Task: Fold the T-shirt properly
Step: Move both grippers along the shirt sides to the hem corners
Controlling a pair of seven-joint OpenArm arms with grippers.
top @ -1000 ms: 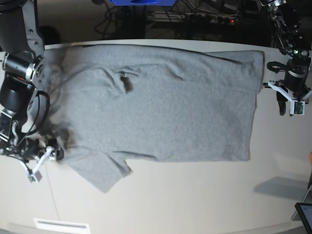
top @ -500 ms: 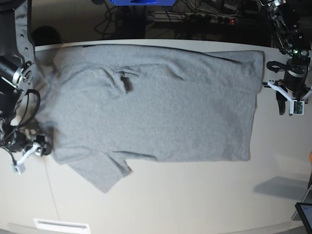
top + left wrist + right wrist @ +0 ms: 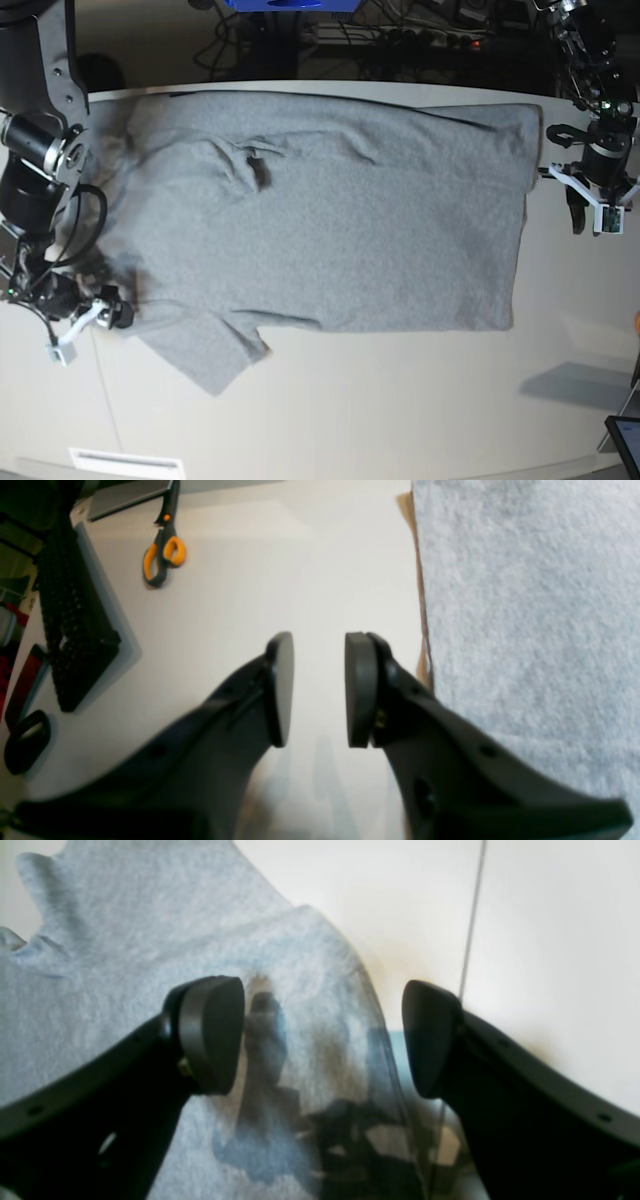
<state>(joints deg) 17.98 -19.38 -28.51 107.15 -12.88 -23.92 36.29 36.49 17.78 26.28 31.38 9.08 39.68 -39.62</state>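
Observation:
The light grey T-shirt point(image 3: 330, 230) lies spread flat on the table, plain side up, collar end at the left and hem at the right. One short sleeve point(image 3: 205, 355) points toward the front edge. My right gripper point(image 3: 88, 325) hovers at the shirt's left shoulder edge. In the right wrist view it point(image 3: 322, 1030) is open wide, one finger over the cloth point(image 3: 125, 940) and the other over bare table. My left gripper point(image 3: 593, 215) sits just off the hem. In the left wrist view it point(image 3: 319, 650) stands open above bare table, with the shirt point(image 3: 525, 605) beside it.
Orange-handled scissors point(image 3: 162, 555) and black gear point(image 3: 75, 630) lie on the table beyond the left gripper. A tablet corner point(image 3: 625, 435) sits at the front right, a white strip point(image 3: 125, 462) at the front left. Cables run behind the table's far edge.
My right gripper swung left, away from the shirt's shoulder edge, then came back right to it. The left arm and the shirt have stayed still.

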